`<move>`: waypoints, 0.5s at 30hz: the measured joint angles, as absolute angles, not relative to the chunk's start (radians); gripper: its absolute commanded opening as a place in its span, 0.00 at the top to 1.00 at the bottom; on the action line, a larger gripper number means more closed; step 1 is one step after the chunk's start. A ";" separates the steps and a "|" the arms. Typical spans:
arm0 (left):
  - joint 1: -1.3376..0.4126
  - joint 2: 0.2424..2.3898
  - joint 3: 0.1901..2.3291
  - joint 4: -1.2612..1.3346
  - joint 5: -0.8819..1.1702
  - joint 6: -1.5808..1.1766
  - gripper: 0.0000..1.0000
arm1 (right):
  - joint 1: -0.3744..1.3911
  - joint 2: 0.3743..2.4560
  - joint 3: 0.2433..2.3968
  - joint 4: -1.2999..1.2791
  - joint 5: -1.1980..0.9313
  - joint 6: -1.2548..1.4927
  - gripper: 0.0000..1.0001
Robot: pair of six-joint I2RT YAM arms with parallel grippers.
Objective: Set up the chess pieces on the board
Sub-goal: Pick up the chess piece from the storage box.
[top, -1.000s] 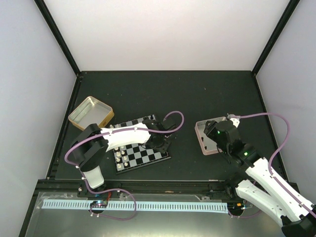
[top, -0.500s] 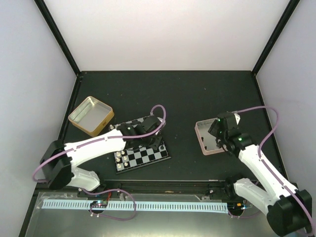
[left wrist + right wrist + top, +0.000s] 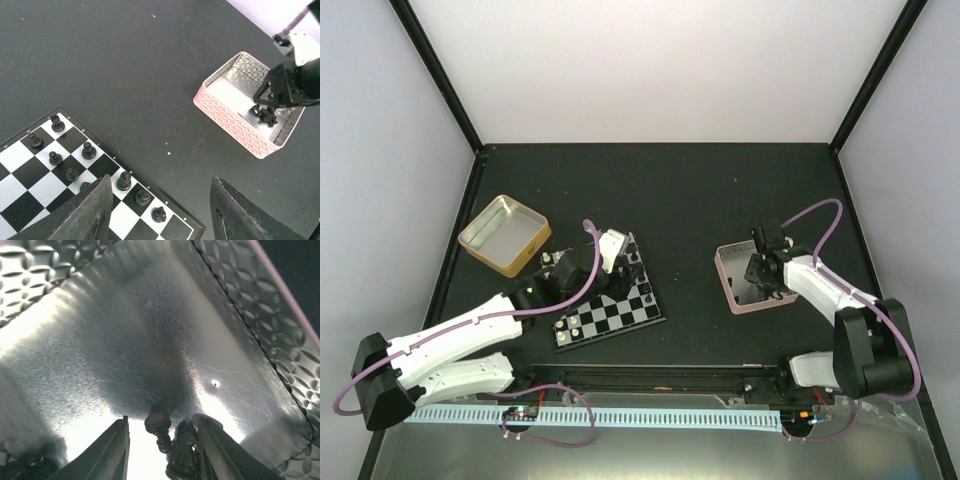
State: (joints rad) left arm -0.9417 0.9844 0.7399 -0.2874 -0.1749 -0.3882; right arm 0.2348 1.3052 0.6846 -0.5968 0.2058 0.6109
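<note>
glossy blk pieces (image 3: 88,150), b/w checked board (image 3: 45,190)

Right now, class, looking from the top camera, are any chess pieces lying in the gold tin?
No, the gold tin shows only its bare metal floor.

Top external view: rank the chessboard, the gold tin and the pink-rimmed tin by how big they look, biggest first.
1. chessboard: clearly the largest, even with an arm over part of it.
2. gold tin and pink-rimmed tin: these look about alike in this view, so I won't rank one above the other.
</note>
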 measured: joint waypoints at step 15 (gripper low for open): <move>-0.937 0.975 0.702 -0.235 -0.171 -0.372 0.46 | 0.220 1.487 0.734 -0.588 0.192 0.530 0.76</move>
